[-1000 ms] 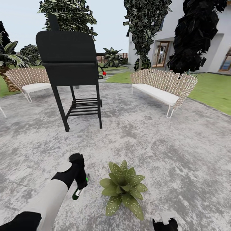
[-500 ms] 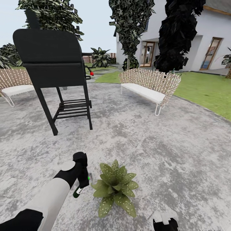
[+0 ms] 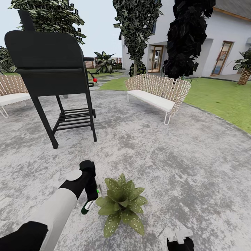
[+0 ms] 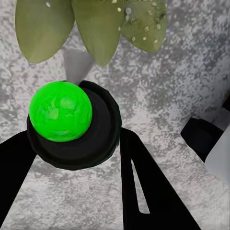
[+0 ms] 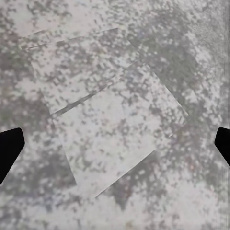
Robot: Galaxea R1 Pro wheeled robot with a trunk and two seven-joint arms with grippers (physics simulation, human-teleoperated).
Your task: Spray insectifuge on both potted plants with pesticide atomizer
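Left pincer (image 3: 91, 195) clamped on pesticide atomizer (image 3: 87, 206), just beside potted plant (image 3: 121, 204).

a black barbecue grill (image 3: 52, 69) stands on four legs at the upper left of the frame, with a slatted shelf low between the legs. a wicker bench (image 3: 158, 94) with a white cushion sits right of centre in the upper half. part of another wicker seat (image 3: 10, 92) shows at the left edge. behind them rise dark trees (image 3: 137, 24) and a white house (image 3: 223, 45) at the upper right, with a small palm (image 3: 244, 68) at the right edge.
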